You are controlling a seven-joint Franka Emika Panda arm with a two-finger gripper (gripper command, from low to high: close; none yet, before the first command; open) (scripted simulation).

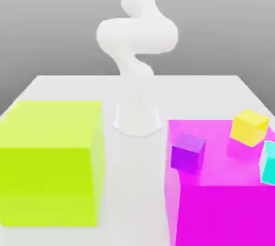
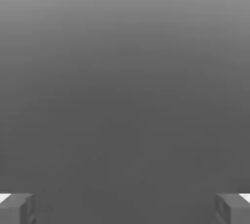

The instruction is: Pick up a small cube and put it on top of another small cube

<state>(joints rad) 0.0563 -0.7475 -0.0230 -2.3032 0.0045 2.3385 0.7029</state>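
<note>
So nearest the camera in the exterior view, 2 big blocks are sitting on the white tabletop (image 1: 225, 86): a large lime-green block (image 1: 51, 159) on that view's left and a large magenta block (image 1: 225, 196) on its right, with a strip of bare tabletop running between them.

All 3 small cubes are sitting on top of the magenta block. The small purple cube (image 1: 187, 152) is resting near the block's front left corner. The small cyan cube (image 1: 269, 163) is sitting at the far right edge of the picture, partly cut off by the frame. A bit further back, the small yellow cube (image 1: 249, 127) is sitting toward the block's rear right. None of the 3 are touching each other, and nothing is stacked yet.

Behind the blocks, the white robot arm (image 1: 137, 41) is rising from its round base at the middle of the tabletop and curling upward out of frame.

In the hand view, the gripper (image 2: 125, 208) is holding its jaws wide apart with nothing between them, just 2 grey fingertips (image 2: 17, 208) poking in at the corners against a plain grey background.
</note>
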